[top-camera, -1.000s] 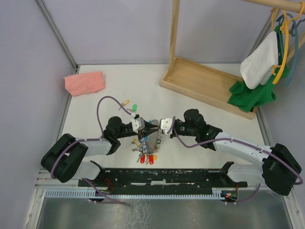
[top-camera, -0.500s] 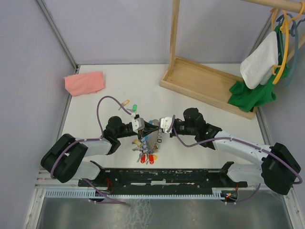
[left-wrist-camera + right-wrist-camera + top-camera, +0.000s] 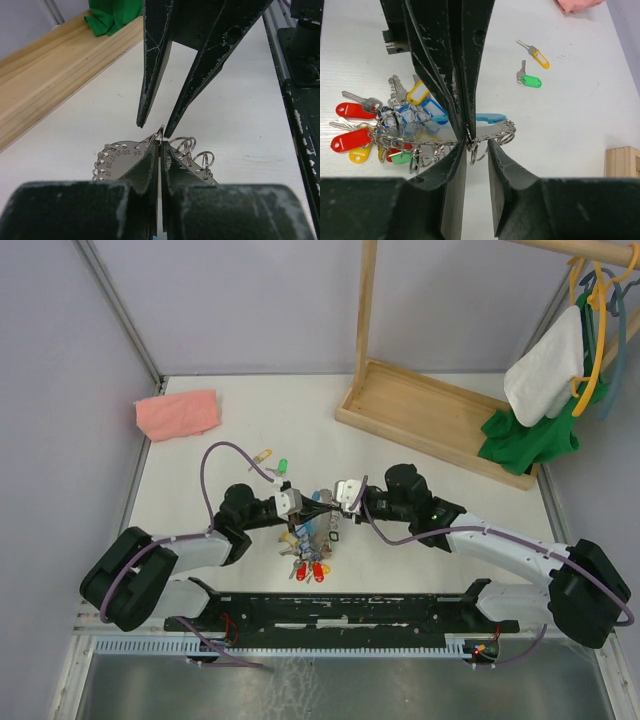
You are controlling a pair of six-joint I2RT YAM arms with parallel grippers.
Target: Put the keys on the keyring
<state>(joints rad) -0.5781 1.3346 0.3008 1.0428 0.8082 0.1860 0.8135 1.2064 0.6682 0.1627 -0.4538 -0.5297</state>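
Two loose keys lie on the table, one yellow-headed (image 3: 263,454) (image 3: 538,56) and one green-headed (image 3: 283,466) (image 3: 530,80), beyond both grippers. The keyring (image 3: 308,548) is a numbered curved metal plate (image 3: 117,159) (image 3: 492,131) with small rings (image 3: 187,145), many coloured keys (image 3: 375,125) and a light-blue tag (image 3: 489,118). My left gripper (image 3: 317,503) (image 3: 160,145) is shut on a small ring at the plate's edge. My right gripper (image 3: 328,502) (image 3: 477,147) faces it tip to tip, open, with a hanging ring between its fingers.
A pink cloth (image 3: 178,413) lies at the far left. A wooden rack base (image 3: 430,415) stands at the back right, with green and white cloths (image 3: 545,390) on hangers above it. The black arm rail (image 3: 340,608) runs along the near edge.
My right gripper has opened where it was shut. My left gripper has closed fully on the ring. Both arms have stayed nearly in place.
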